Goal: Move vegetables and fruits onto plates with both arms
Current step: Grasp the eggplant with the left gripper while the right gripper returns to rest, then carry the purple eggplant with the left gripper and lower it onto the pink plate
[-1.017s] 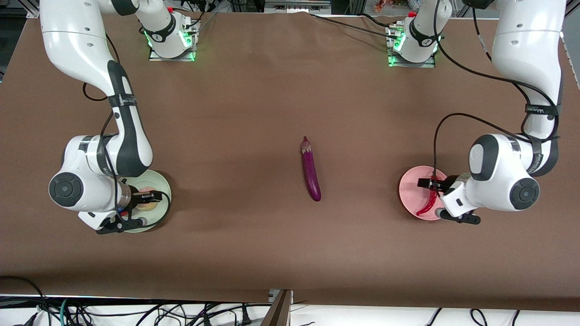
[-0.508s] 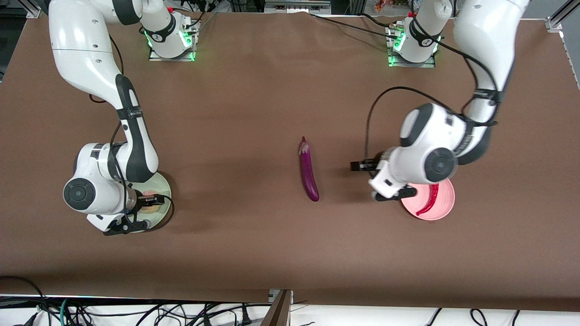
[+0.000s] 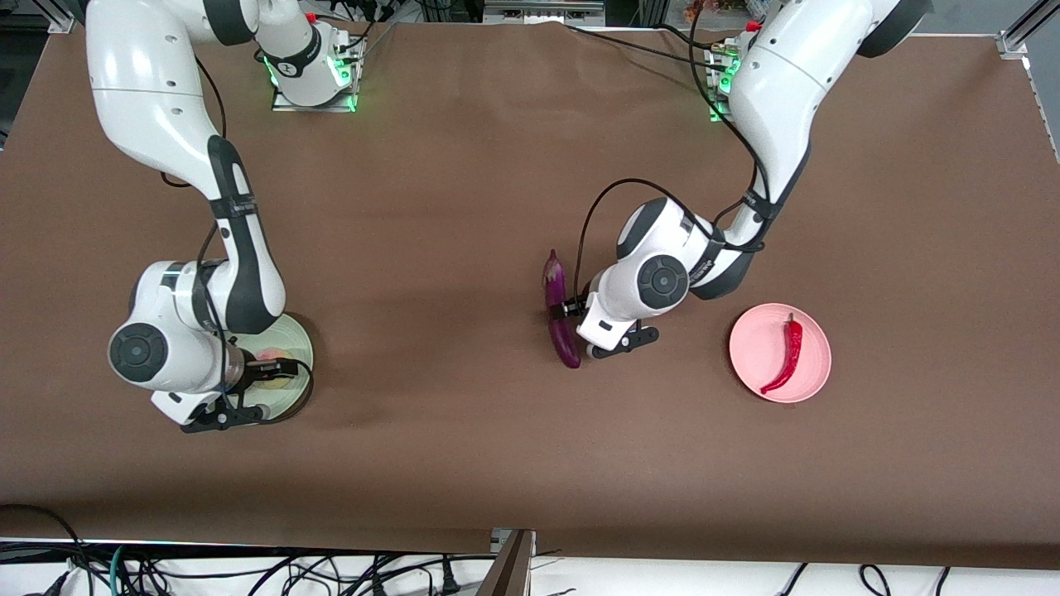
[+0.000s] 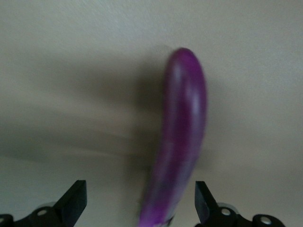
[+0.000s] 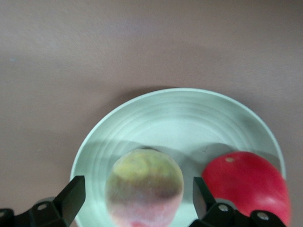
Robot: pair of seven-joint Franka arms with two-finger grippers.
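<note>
left gripper [image 4: 137, 201] released, fingers straddling eggplant [image 3: 560, 310] mid-counter [image 3: 464, 207], right gripper [image 5: 135, 201] released over peach [image 5: 144, 187] beside red fruit [image 5: 248, 184] on green plate [image 5: 180, 113], chili [image 3: 787, 356] on pink plate [image 3: 754, 352]

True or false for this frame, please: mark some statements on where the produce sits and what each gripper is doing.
1. The chili pepper lies on the pink plate. True.
2. The eggplant is on the green plate. False: it lies on the table, between the two plates.
3. The left gripper is open with the eggplant between its fingers. True.
4. The green plate holds only the peach. False: the peach and the red fruit are both on it.
5. The right gripper is shut on the peach. False: it is open, one finger either side of the peach.
</note>
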